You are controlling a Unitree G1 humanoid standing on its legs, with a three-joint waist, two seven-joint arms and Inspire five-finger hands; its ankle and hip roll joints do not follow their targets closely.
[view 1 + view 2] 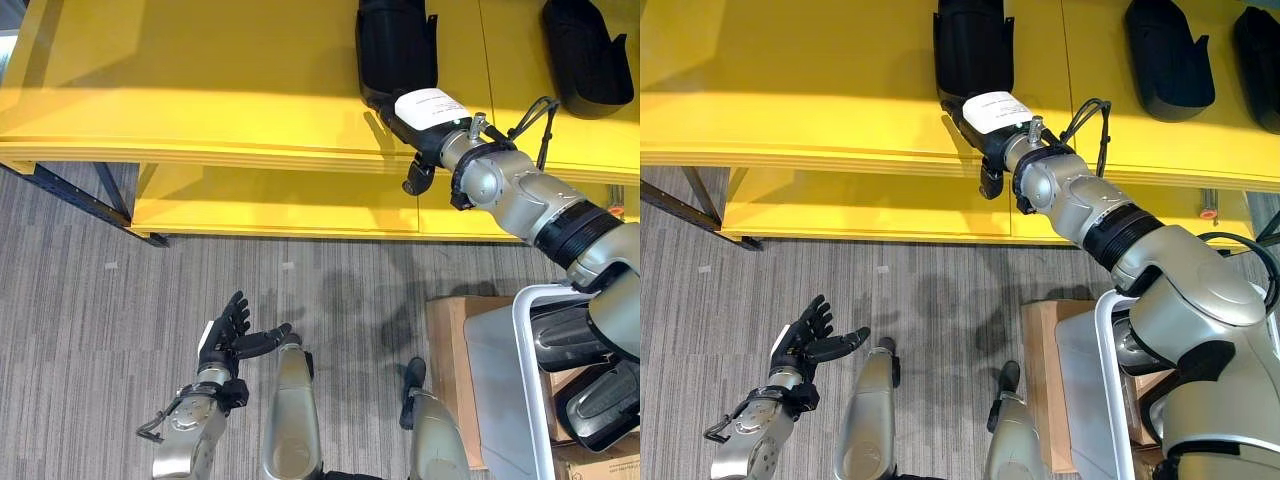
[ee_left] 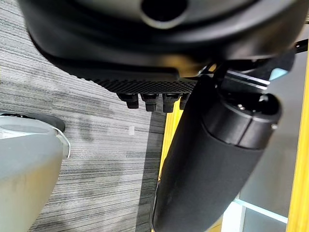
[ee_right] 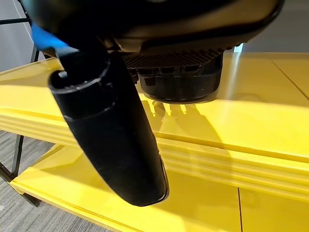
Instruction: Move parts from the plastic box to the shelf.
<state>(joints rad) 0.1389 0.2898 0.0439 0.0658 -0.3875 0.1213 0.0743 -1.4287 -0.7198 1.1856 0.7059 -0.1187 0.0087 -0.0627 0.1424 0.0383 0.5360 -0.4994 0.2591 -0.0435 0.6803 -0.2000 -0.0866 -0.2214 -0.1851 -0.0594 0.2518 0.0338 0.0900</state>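
A black part [image 1: 395,45] lies on the top board of the yellow shelf [image 1: 200,100]. My right hand [image 1: 430,115] reaches over the shelf's front edge, its straight fingers at the near end of that part [image 3: 186,89]. Its thumb [image 3: 111,130] hangs down in front of the shelf edge and grips nothing. My left hand [image 1: 228,340] hovers low over the carpet at the lower left, open and holding nothing. The plastic box [image 1: 525,380] stands at the lower right with more black parts [image 1: 590,400] in it.
Another black part [image 1: 585,55] lies further right on the shelf, and the right eye view shows two [image 1: 1168,55] there. A lower yellow board [image 1: 270,200] sits under the top one. A cardboard box [image 1: 450,330] stands beside the plastic box on the grey carpet.
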